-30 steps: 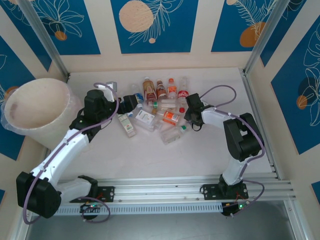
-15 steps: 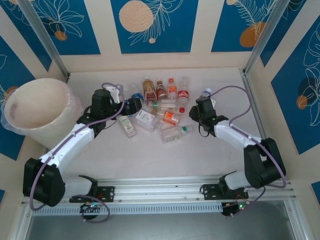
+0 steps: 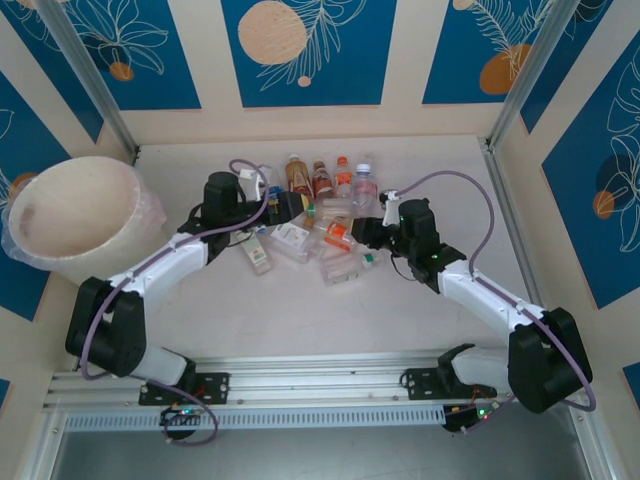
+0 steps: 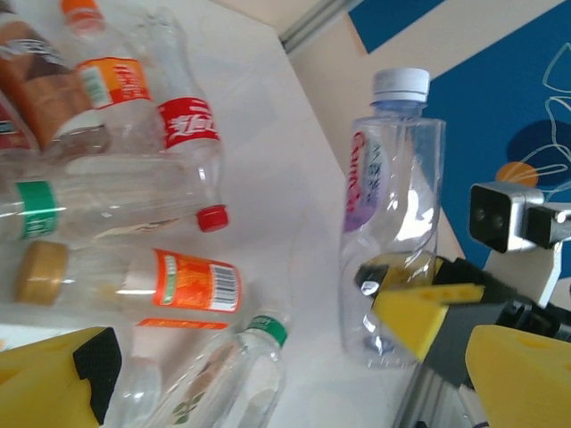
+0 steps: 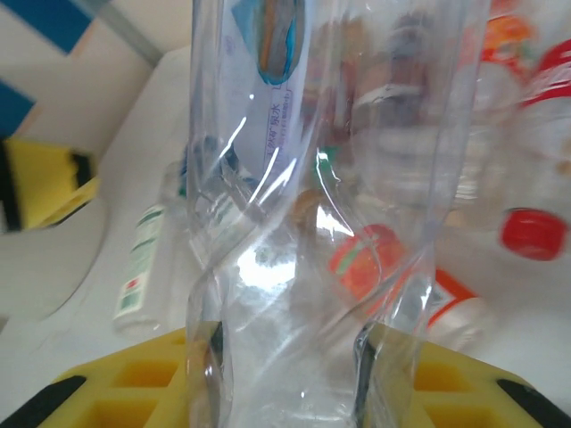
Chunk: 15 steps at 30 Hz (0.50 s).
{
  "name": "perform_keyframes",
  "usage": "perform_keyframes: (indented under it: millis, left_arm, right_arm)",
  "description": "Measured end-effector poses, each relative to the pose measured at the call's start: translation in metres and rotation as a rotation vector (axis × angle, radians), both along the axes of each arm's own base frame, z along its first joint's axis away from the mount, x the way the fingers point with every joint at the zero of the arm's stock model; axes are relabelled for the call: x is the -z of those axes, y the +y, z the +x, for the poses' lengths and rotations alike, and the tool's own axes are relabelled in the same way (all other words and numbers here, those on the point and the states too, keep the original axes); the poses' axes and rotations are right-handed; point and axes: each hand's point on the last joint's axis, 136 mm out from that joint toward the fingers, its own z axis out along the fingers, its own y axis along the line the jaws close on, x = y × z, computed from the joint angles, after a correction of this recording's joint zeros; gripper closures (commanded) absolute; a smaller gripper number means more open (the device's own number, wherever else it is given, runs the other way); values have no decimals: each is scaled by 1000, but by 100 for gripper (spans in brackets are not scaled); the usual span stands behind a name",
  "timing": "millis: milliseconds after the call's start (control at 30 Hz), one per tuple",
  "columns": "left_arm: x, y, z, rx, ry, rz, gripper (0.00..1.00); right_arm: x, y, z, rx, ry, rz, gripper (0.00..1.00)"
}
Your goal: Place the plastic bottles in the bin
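My right gripper point(image 3: 367, 232) is shut on a clear plastic bottle point(image 3: 365, 190) with a white cap, held upright at the right end of the pile. Its squeezed body point(image 5: 303, 223) stands between my yellow right fingers point(image 5: 134, 383). The left wrist view shows the same bottle point(image 4: 393, 223) pinched near its base. My left gripper point(image 3: 290, 207) is open at the pile's back left, its jaws wide apart over lying bottles point(image 4: 178, 281). More plastic bottles point(image 3: 325, 240) lie mid-table. The cream bin point(image 3: 60, 265) sits at the far left.
A row of bottles point(image 3: 320, 178) lies at the back of the pile near the rear wall. An aluminium rail point(image 3: 510, 215) edges the table on the right. Bare table point(image 3: 300, 310) lies between the pile and the arm bases.
The right gripper has carried the white-capped bottle leftward, over the pile's right end. The left gripper has reached further right along the back of the pile, still open.
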Motion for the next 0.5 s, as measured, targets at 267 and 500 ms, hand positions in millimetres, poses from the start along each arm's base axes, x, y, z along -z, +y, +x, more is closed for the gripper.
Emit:
perform_keyframes:
  millis: [267,500]
  left_arm:
    - [-31,-38,-11,89,-83,-16,0]
    - [-64,-37,12,28,-170,34,0]
  right_arm:
    - [-31,47,-18,-254,-26,72,73]
    - [-40,76,-37,-413,-20,85,73]
